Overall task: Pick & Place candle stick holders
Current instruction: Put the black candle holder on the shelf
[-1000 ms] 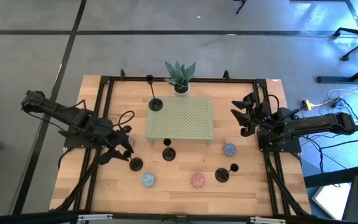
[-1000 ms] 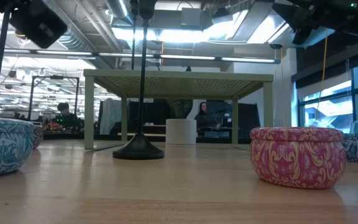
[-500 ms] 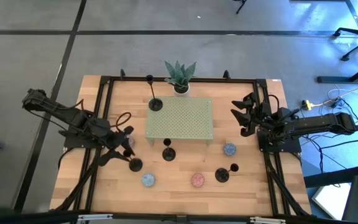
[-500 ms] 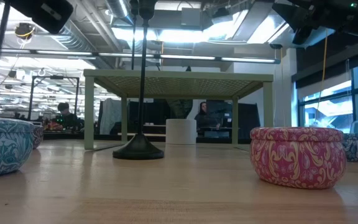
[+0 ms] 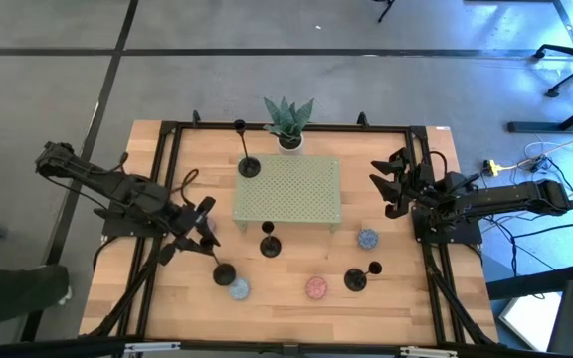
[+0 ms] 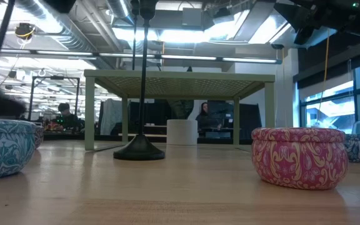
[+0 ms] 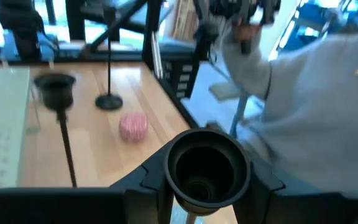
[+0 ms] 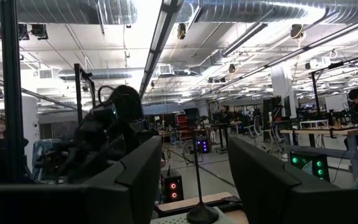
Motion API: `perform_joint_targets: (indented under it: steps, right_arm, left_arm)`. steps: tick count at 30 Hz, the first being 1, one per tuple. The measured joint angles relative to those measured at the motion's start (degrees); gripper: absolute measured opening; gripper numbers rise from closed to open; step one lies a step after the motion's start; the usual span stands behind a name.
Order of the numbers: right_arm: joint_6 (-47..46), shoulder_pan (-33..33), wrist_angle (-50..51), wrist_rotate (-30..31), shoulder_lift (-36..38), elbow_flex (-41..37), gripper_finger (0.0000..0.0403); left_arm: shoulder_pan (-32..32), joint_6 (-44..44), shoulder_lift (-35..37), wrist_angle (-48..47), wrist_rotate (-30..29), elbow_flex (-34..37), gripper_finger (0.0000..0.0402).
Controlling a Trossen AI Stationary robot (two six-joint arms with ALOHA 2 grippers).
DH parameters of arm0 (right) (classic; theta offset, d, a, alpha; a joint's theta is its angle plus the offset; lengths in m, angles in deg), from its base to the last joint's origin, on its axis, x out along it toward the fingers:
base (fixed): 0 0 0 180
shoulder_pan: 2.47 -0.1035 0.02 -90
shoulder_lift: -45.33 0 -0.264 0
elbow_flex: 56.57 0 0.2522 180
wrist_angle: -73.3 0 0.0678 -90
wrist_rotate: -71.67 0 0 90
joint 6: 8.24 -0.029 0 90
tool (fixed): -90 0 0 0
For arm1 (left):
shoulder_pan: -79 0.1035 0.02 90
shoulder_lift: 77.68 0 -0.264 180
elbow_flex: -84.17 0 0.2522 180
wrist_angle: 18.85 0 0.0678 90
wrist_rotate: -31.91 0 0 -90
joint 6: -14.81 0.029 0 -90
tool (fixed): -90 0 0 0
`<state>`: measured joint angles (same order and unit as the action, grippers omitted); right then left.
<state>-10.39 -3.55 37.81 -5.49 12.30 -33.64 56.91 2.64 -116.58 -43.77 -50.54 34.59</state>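
Observation:
My left gripper is shut on a black candle stick holder whose round base lies toward the near edge, beside a blue tin. In the left wrist view its cup opens toward the camera between my fingers. A second holder stands by its base on the far left corner of the green perforated stand. A third stands on the table in front of the stand, and a fourth at the near right. My right gripper is open and empty at the stand's right. My left gripper holds the holder at its top end, one finger on either side just below the cup's rim. The cup hides the place of contact. The fingers come from the table's left. The holder is tilted, its base toward the near edge; the base is off the table.
A pink tin and a grey-blue tin lie on the near half of the table. A potted plant stands behind the stand. A black frame edges the table. A person is at the near left corner.
My left gripper has moved a little toward the table's right with the holder. The holder's base has gone toward the near edge and the right, up to the blue tin, and the holder now hangs tilted. A person has come into view at the near left.

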Motion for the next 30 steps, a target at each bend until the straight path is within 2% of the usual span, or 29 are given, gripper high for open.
perform_joint_targets:
  steps: [6, 10, 14, 22, 26, 30]
  right_arm:
    - [0.0, 0.0, -0.63, -0.19, -0.87, 0.0, 0.019]
    - [-0.1, -0.04, -1.98, -4.26, -3.07, 1.11, 0.019]
    - [-3.23, -0.42, 3.13, -7.71, -7.8, 6.37, 0.019]
    - [-4.34, -2.36, 16.82, -8.66, -20.3, 19.28, 0.019]
    - [-3.54, -3.13, 18.38, -10.24, -24.14, 24.14, 0.019]
    - [-2.5, -3.58, 18.68, -15.12, -27.91, 28.57, 0.019]
  left_arm:
    - [0.0, -0.75, -0.26, -5.2, -4.01, -6.66, 0.0118]
    - [0.0, -0.68, -2.24, -13.13, -9.7, -11.63, 0.0119]
    - [0.02, -0.55, -5.66, -16.39, -12.27, -15.12, 0.0114]
    - [0.0, 2.03, -11.74, -22.09, -10.97, -23.79, 0.0119]
    - [0.0, 4.15, -13.47, -23.91, -12.97, -28.64, 0.0115]
    - [0.0, 6.97, -14.38, -24.01, -14.18, -31.85, 0.0121]
